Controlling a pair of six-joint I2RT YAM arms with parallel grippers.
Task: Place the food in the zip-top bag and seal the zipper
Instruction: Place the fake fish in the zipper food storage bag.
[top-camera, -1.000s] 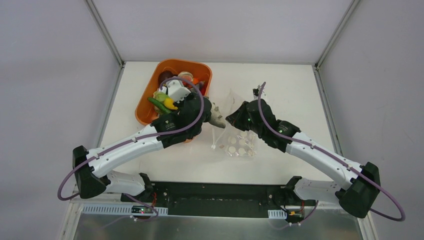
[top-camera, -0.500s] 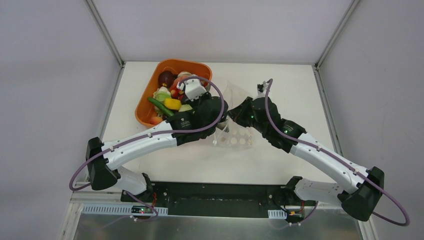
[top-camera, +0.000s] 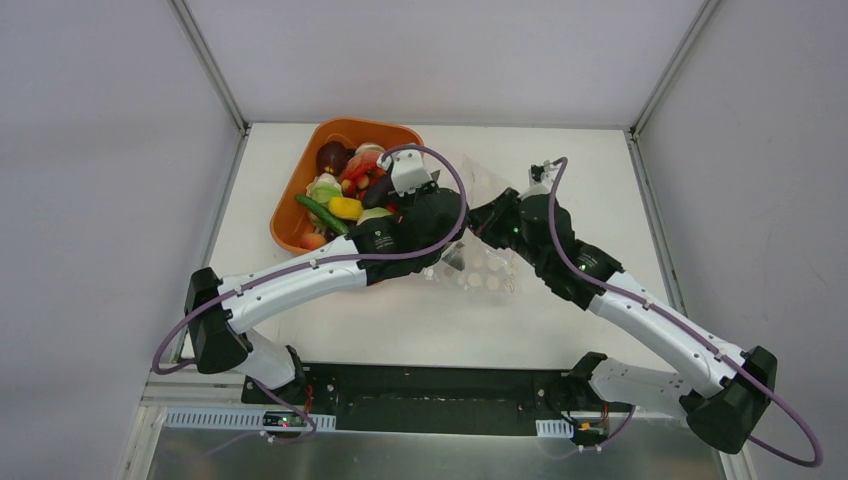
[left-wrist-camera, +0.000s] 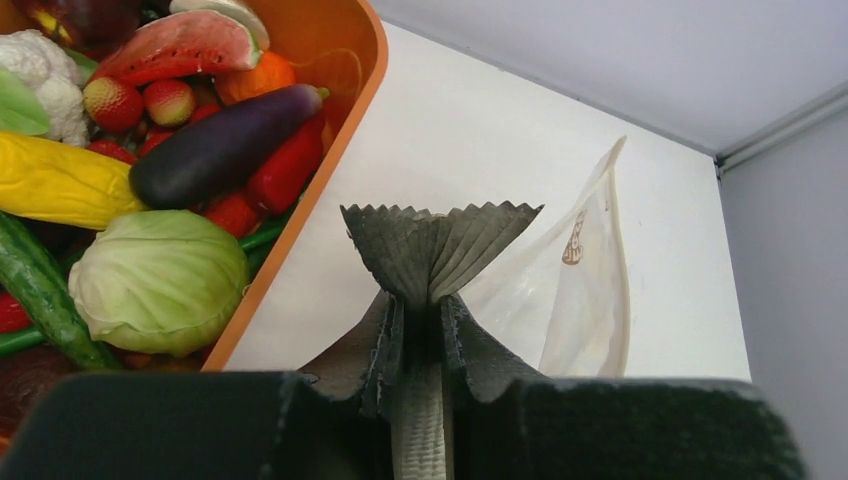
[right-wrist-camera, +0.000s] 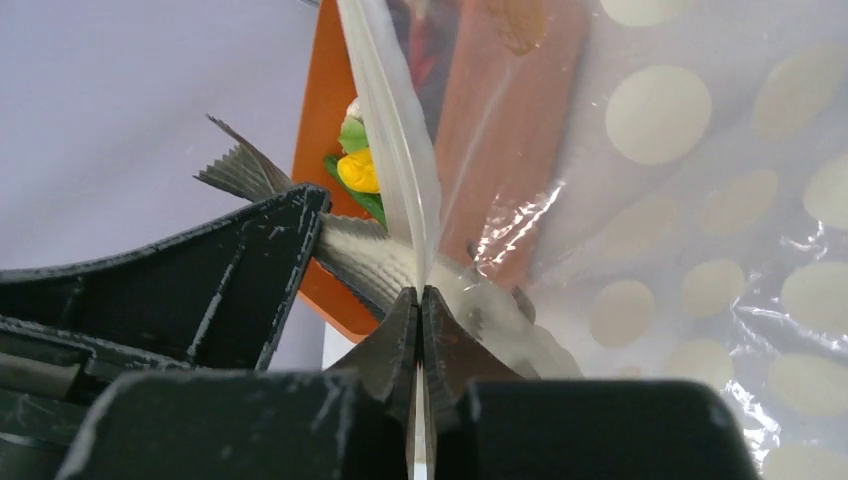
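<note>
The zip-top bag (top-camera: 482, 278) lies near the middle of the table (top-camera: 600, 180), just right of the orange tub (top-camera: 298, 185), with one edge lifted off the surface. The right gripper (right-wrist-camera: 420, 308) is pressed together on the zipper (right-wrist-camera: 392, 140) and holds that lip upright. The left gripper (left-wrist-camera: 425, 335) pinches a grey toy fish (left-wrist-camera: 435, 240) by the base of its tail, tail outward, at the bag mouth. How far its head is inside cannot be told. The other food (left-wrist-camera: 160, 275) sits in the tub.

Step in hand: insertion.
- The fish should pass well below the zipper line before release, so that it does not catch on the strip.
- The right gripper should hold the lip taut and high, since slack film would fold over the opening.
- The left arm should withdraw along its entry path.
</note>
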